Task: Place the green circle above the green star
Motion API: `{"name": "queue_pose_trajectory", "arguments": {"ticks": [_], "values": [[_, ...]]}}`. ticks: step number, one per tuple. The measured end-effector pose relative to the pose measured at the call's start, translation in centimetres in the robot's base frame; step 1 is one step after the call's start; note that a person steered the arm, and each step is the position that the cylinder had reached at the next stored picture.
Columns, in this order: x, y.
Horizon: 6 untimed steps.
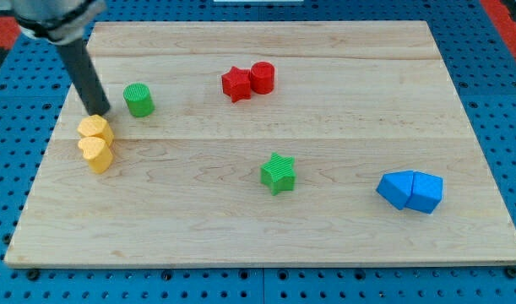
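Observation:
The green circle (139, 100) stands on the wooden board at the view's upper left. The green star (279, 173) lies near the middle, lower and well to the right of the circle. My tip (100, 111) is at the end of the dark rod, just left of the green circle with a small gap, and right above the yellow hexagon (95, 129).
A yellow heart (96, 154) touches the yellow hexagon from below. A red star (236, 84) and a red circle (262, 77) sit together at top centre. Two blue blocks (410, 190) sit together at the right. The board's edge (266, 263) runs along the bottom.

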<state>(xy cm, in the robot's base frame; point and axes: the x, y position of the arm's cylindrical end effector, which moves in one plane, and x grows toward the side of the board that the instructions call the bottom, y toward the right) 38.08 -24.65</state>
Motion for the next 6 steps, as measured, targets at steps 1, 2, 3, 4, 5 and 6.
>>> {"name": "queue_pose_trajectory", "arguments": {"ticks": [1, 2, 3, 4, 5, 6], "values": [[-1.8, 3.6], [-1.2, 10.5], [4.6, 11.4], [5.3, 10.5], [1.0, 6.9], [3.3, 13.3]]}}
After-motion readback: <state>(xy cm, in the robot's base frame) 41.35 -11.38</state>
